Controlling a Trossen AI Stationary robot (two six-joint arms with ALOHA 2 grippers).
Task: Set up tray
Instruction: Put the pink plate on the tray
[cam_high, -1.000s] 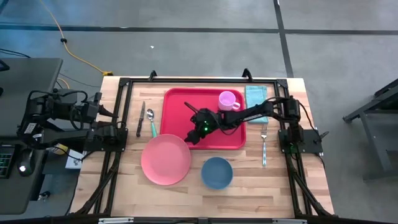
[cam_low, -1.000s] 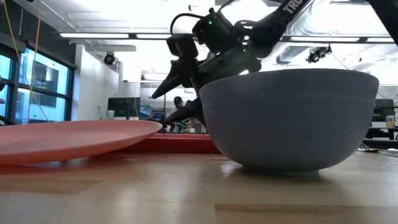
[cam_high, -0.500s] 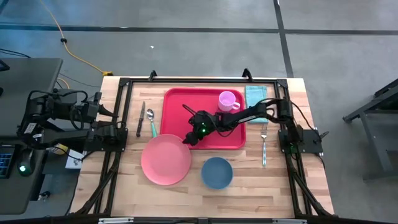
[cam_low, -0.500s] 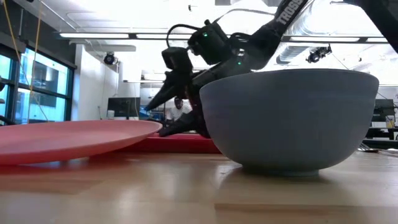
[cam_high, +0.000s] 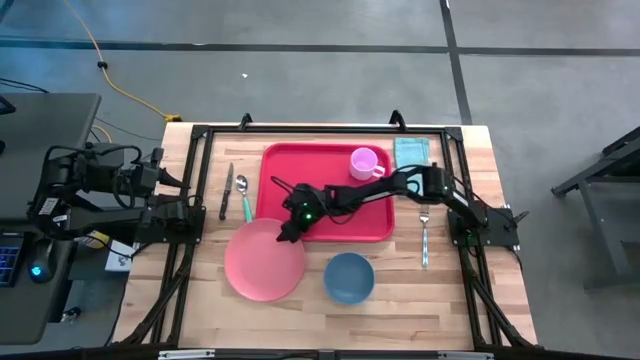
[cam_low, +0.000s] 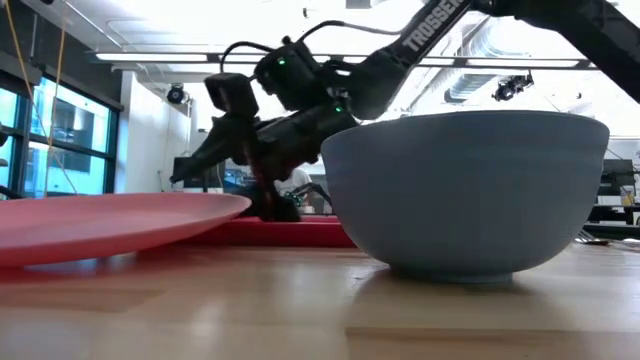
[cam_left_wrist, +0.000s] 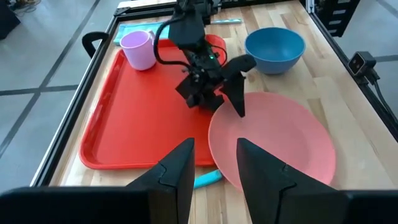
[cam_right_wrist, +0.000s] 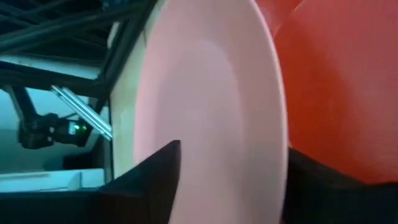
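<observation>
Right gripper straddles the plate rim by the tray, fingers spread, nothing held: seat both evenly, then squeeze; left fingers part-open, empty.

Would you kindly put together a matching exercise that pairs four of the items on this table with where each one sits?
Things:
1. pink mug
2. blue bowl
3. fork
4. knife

Places:
A. on the wood, to the left of the red tray, beside the spoon
B. on the wood, to the right of the pink plate
C. standing on the red tray, near its back right corner
D. on the wood, to the right of the red tray, in front of the teal cloth

Pairs: 1-C, 2-B, 3-D, 4-A
</observation>
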